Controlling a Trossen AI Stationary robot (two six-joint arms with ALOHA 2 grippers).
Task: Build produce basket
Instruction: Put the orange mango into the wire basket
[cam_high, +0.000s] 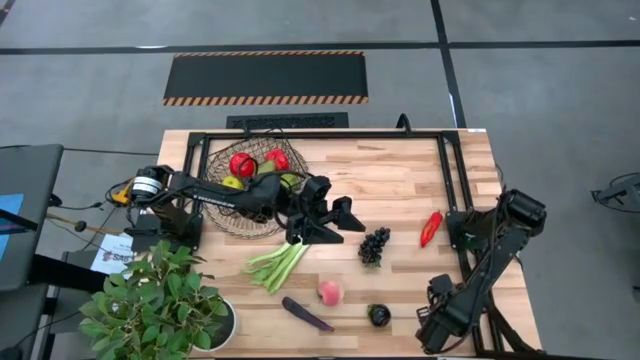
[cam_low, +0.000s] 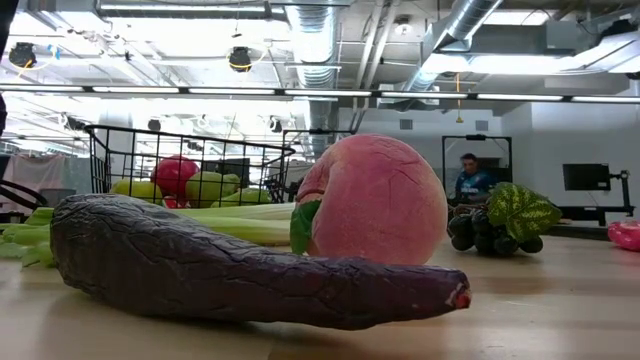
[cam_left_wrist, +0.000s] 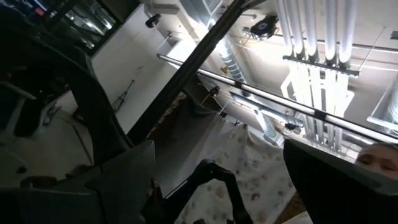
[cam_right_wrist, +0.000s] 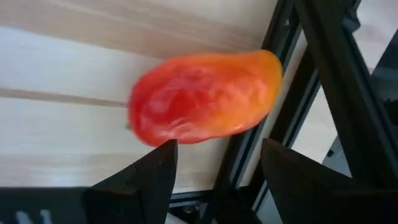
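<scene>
High view: wire-mesh basket (cam_high: 245, 195) sits at the bench's (cam_high: 400, 180) back left, holding red apples (cam_high: 242, 164) and green pears (cam_high: 233, 183). Left gripper (cam_high: 335, 222) hangs just right of the basket, above the leek stalk's (cam_high: 277, 262) end, fingers spread, nothing between them. Grapes (cam_high: 374, 245) lie near centre, red chilli (cam_high: 430, 228) to the right, peach (cam_high: 329, 292) and aubergine (cam_high: 306, 314) near the front edge, a dark round item (cam_high: 378, 315) beside them. Potted plant (cam_high: 155, 300) at front left. Right arm is moving at the right edge.

Low view: aubergine (cam_low: 240, 265) lies in front, peach (cam_low: 375, 200) behind it, leek (cam_low: 150, 222), basket (cam_low: 190, 165) and grapes (cam_low: 495, 228) further back. A person (cam_low: 470, 180) stands in the room.

Left wrist view: spread fingers (cam_left_wrist: 118, 180), ceiling beyond.

Right wrist view: right gripper (cam_right_wrist: 217, 174) has fingers parted, empty, above a red-orange fruit (cam_right_wrist: 205, 96) lying on the bench beside the dark frame.
</scene>
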